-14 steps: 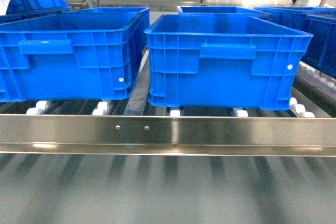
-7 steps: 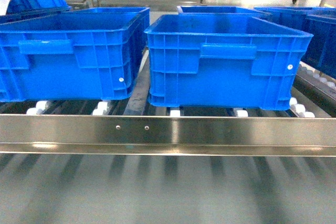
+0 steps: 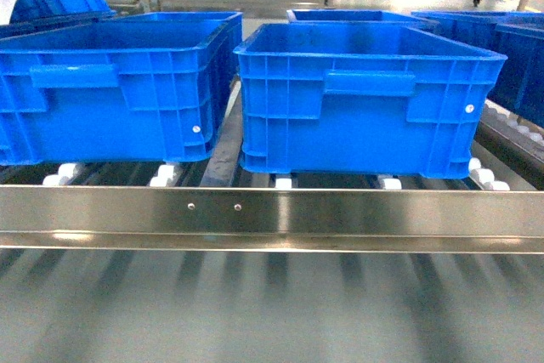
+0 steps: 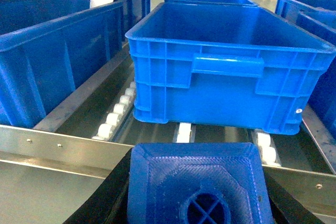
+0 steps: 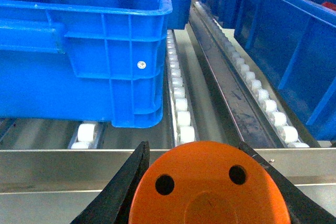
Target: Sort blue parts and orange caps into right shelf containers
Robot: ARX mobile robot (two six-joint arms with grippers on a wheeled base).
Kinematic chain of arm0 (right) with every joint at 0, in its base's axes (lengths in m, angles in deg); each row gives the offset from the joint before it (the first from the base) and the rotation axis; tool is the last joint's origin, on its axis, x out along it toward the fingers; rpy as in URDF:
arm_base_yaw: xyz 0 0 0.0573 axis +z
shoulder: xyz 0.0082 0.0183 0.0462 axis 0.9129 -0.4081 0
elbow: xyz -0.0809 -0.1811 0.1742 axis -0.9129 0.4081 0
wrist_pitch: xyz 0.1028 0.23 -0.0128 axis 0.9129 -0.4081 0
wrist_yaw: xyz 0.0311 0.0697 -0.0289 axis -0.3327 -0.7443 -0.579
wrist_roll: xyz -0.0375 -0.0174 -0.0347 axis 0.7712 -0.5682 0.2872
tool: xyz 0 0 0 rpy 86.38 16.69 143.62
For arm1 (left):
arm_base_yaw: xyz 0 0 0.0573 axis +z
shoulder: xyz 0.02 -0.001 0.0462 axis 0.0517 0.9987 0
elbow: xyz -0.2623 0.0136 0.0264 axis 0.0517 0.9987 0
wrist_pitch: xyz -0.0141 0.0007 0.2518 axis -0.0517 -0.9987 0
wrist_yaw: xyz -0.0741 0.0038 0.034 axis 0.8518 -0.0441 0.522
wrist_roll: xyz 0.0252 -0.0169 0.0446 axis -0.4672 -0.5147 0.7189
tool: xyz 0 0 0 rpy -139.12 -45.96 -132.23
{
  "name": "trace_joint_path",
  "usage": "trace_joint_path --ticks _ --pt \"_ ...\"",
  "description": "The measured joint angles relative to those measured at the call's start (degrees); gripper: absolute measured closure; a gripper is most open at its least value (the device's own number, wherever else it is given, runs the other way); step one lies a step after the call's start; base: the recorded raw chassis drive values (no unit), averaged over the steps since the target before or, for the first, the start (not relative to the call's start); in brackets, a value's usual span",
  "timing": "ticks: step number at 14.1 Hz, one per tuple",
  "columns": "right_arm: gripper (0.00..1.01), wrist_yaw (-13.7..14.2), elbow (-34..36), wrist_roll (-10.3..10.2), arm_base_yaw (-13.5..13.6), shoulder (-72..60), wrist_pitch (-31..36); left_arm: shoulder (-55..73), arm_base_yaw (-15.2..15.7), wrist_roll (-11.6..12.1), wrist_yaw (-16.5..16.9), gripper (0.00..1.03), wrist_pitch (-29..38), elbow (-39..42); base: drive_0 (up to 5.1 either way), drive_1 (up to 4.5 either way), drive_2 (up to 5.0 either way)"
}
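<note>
A blue part (image 4: 199, 179) fills the bottom of the left wrist view, and my left gripper (image 4: 202, 190) is shut on it, black fingers (image 4: 118, 190) pressed to both sides. It hangs just before the shelf rail, facing a large blue crate (image 4: 231, 66). My right gripper (image 5: 202, 184) is shut on an orange cap (image 5: 210, 192) whose flat top with two holes faces the camera, below the corner of a crate (image 5: 79, 40). The head view shows two right shelf containers side by side, the left crate (image 3: 119, 82) and the right crate (image 3: 365, 99), but neither gripper.
A steel front rail (image 3: 272, 214) crosses the shelf below the crates. White rollers (image 5: 181, 114) run in lanes under and between them. More blue crates (image 5: 294, 40) stand to the right and behind. A grey surface (image 3: 272, 312) lies in front of the rail.
</note>
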Motion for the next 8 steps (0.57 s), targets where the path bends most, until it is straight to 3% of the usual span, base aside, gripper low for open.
trace_joint_path --ticks 4,5,6,8 --pt "0.58 -0.63 0.07 0.39 -0.07 -0.02 0.72 0.0 0.0 0.0 0.0 0.58 0.0 0.0 0.0 0.0 0.0" --pt "0.58 -7.69 0.31 2.38 -0.79 -0.42 4.72 0.0 0.0 0.0 0.0 0.58 0.0 0.0 0.0 0.0 0.0" --pt "0.58 -11.78 -0.44 2.99 -0.63 0.39 3.56 0.0 0.0 0.0 0.0 0.58 0.0 0.0 0.0 0.0 0.0" --pt "0.58 -12.55 -5.49 2.67 0.5 -0.17 3.21 0.0 0.0 0.0 0.0 0.58 0.0 0.0 0.0 0.0 0.0"
